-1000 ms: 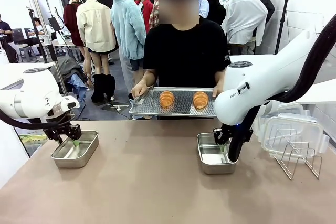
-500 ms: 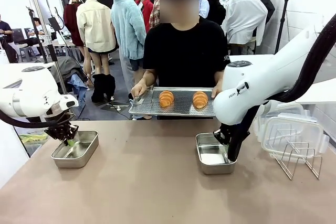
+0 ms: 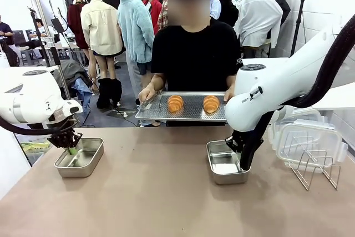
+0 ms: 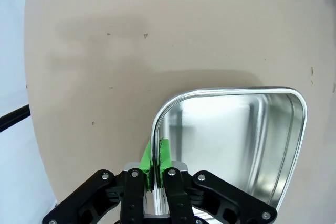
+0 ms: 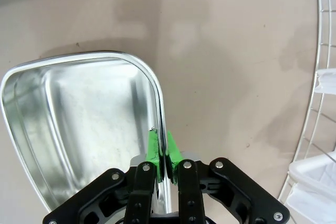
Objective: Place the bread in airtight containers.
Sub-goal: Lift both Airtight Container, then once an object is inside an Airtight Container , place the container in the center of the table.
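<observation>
1. Currently, past the table, the person holds the tray; two croissants lie on it.
2. Left gripper: jaws clamped tight on the left pan wall.
3. Right gripper: jaws clamped tight on the right pan wall.

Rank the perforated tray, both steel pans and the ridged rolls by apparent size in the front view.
1. Perforated tray, though farther from the camera.
2. Left pan and right pan: too alike to rank.
3. Ridged rolls, smallest, also farther off.
</observation>
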Controlling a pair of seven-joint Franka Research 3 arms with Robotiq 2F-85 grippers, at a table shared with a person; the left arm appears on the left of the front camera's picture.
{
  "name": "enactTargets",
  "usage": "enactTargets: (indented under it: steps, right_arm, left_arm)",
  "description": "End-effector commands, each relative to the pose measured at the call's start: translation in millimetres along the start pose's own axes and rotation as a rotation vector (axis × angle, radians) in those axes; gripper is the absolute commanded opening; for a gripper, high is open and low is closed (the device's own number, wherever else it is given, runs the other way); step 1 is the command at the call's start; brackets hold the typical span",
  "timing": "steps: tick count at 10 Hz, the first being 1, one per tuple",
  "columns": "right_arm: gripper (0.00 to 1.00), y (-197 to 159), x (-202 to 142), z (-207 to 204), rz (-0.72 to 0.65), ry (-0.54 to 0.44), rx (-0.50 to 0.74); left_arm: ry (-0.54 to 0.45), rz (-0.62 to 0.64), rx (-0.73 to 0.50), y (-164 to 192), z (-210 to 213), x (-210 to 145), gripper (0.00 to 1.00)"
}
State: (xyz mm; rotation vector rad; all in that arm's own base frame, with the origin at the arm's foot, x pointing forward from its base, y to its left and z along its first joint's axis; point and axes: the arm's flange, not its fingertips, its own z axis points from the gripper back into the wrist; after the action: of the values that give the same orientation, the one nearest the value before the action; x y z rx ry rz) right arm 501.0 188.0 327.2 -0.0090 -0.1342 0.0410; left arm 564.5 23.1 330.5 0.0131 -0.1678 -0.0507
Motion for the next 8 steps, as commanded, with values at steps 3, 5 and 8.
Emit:
enactTargets:
  steps: [3, 5, 8]
  right_arm:
    - [0.00, 0.0, 0.0, 0.3, 0.000, -0.001, 0.000]
    - [0.00, 0.0, 0.0, 0.3, 0.000, -0.001, 0.000]
    - [0.00, 0.0, 0.0, 0.3, 0.000, -0.001, 0.000]
  left_arm:
    - [0.000, 0.000, 0.000, 0.0, 0.0, 0.0, 0.00]
    - [0.000, 0.000, 0.000, 0.0, 0.0, 0.0, 0.00]
    - [0.000, 0.000, 0.000, 0.0, 0.0, 0.0, 0.00]
